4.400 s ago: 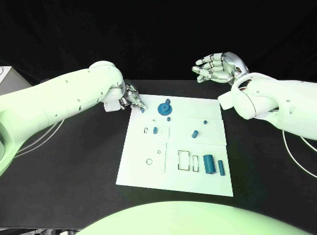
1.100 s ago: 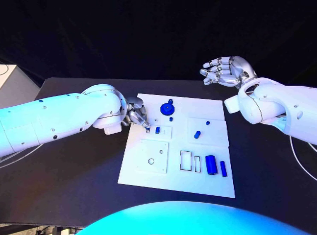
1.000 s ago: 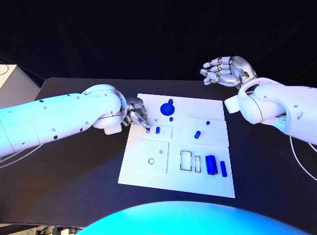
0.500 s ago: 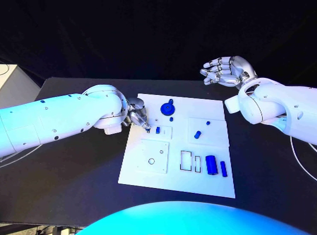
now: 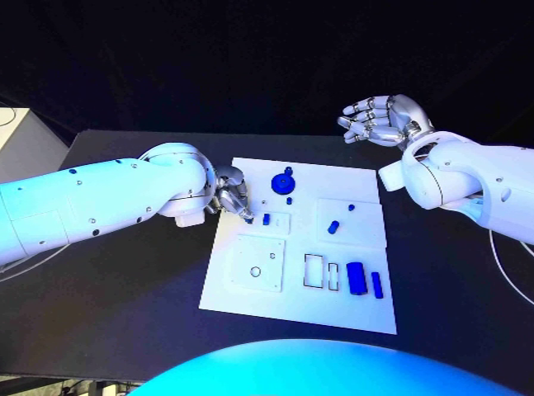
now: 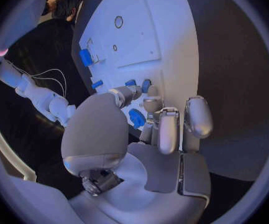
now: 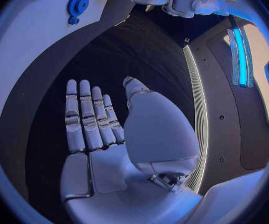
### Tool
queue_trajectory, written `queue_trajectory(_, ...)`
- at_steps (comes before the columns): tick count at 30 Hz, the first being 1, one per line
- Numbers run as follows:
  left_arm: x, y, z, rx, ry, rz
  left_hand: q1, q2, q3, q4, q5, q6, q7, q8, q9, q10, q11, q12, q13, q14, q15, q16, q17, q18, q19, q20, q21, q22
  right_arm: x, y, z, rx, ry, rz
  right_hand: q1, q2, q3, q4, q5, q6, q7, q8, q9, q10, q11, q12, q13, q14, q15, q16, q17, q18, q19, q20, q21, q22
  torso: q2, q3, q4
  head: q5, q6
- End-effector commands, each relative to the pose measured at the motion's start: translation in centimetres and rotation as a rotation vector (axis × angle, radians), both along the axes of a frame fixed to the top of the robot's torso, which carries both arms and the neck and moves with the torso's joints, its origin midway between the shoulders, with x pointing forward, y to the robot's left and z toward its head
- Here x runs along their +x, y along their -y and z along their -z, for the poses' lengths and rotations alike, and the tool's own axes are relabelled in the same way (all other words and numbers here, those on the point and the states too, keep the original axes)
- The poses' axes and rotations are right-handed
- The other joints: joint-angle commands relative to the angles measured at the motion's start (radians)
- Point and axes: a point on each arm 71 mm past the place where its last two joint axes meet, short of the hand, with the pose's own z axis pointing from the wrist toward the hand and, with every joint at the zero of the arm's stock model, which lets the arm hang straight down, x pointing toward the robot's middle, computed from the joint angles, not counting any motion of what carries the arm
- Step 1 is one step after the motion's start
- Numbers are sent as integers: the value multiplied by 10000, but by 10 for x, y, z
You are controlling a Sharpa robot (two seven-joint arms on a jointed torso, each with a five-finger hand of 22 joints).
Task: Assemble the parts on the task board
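- Peg (image 6: pixel 136 118): small blue part pinched in left hand (image 5: pixel 233 196), thumb against fingers (image 6: pixel 169 129); other fingers curled in beside it.
- Left hand sits over the board (image 5: pixel 255 290)'s far-left edge zone, about 10 o'clock from board centre, fingertips pointing down and in toward the board.
- Key relation: a small upright blue piece (image 5: pixel 266 219) by an outlined square stands just beside the fingertips, at about 4 o'clock from them in head view. My read: that is the target zone, so the move is short, down and slightly right.
- Can't tell whether the held peg's tip touches the board; it shows at the fingertips in head view, and the wrist view shows it close but not clearly seated.
- Peg's long axis: looks roughly in line with the fingers, pointing at the board. Hard to be sure through the fisheye.
- Right hand (image 5: pixel 379 120): raised off the counter (image 5: pixel 124 313), past the board's far-right corner at about 1 o'clock, holding nothing. Right wrist view shows fingers (image 7: pixel 87 117) straight and side by side, thumb apart.
- Left hand is much nearer; right is well apart from every part.
- Other parts on the board: round gear piece (image 5: pixel 281 182) at 12 o'clock, a small piece (image 5: pixel 333 226) right of centre, two long bars (image 5: pixel 363 280) at 5 o'clock by the outlined slots.
- Risk, as I judge it: knocking the upright piece while lowering.
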Motion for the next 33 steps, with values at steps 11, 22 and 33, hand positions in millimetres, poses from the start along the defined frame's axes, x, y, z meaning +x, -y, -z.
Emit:
queue_trajectory(11,-2,3,5,156,-159,217,0,80,1999,-2010,42,83,18,15,14,74,-29,16,-7,615,-60,40,878,-31,41,-6,26,-14,0,-1,0,-11,71,-120,44,-82,24,35,53,39,697,-2,-14,16,34,-76,-20,29,63,-54,-17,130,-16,81,-13,-21,2,8,-9,-12,1)
queue_trajectory(22,-2,3,7,252,-219,269,-10,81,2013,-2022,41,94,19,2,10,79,-29,9,-6,613,-61,36,869,-31,37,-9,27,-15,0,-1,0,-11,52,-148,44,-82,24,35,53,39,697,-2,-14,16,34,-76,-20,29,63,-54,-17,130,-16,81,-13,-21,6,16,0,-7,1)
queue_trajectory(33,-4,7,8,321,-400,445,-17,82,2019,-2025,43,98,19,-3,8,99,-28,31,37,616,-61,43,882,-30,35,-10,27,-16,0,-2,2,-9,7,-179,44,-82,24,35,53,39,697,-2,-14,16,34,-76,-20,29,63,-54,-17,130,-16,81,-13,-21,-1,7,-6,-12,1)
